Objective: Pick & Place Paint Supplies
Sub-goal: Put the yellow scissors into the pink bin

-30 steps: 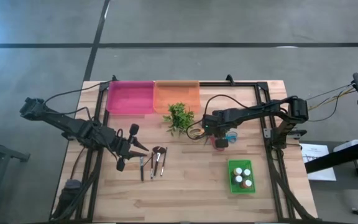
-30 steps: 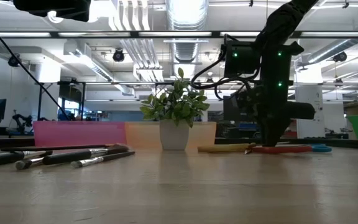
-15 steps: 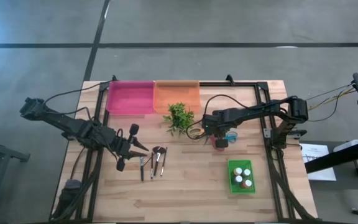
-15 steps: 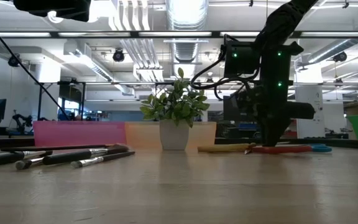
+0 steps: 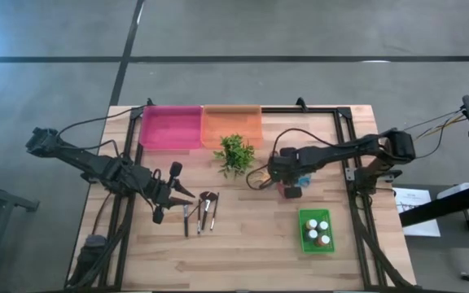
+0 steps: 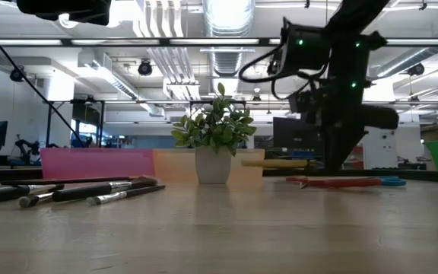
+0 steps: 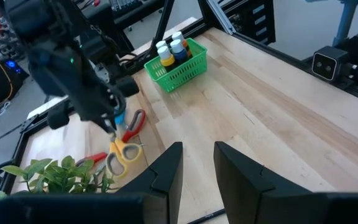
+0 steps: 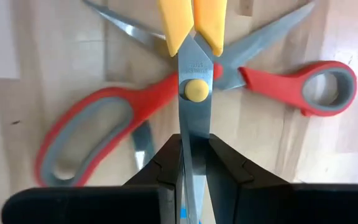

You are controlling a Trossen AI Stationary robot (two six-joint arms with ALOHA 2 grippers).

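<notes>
My right gripper (image 8: pixel 194 155) is shut on yellow-handled scissors (image 6: pixel 276 162), held above the table right of the plant. Red-handled scissors (image 8: pixel 104 112) lie flat on the wood under them. Several thin dark brushes (image 5: pixel 200 213), one with a fluffy brown head, lie side by side on the table's left part. Small bottles with white caps stand in a green basket (image 5: pixel 317 231) near the right front. My left gripper (image 7: pixel 197 168) is open and hovers just left of the brushes, touching nothing. My right gripper pinches the yellow scissors by their closed blades (image 8: pixel 194 127), just behind the yellow pivot, between the two fingers (image 8: pixel 169 162). It comes from above, with the fingers lying along the blades. The scissors are lifted clear and lie about level, handles (image 6: pixel 268 162) toward the plant.
A potted leafy plant (image 5: pixel 234 152) stands mid-table beside the right gripper. A pink tray (image 5: pixel 171 126) and an orange tray (image 5: pixel 232 124) sit at the far edge. A blue-handled item (image 6: pixel 390 181) lies by the red scissors. Bare wood stretches along the near edge.
My right gripper has risen from the table with the yellow scissors, lifting them clear of the wood. The red scissors have stayed on the table. My left arm has kept still.
</notes>
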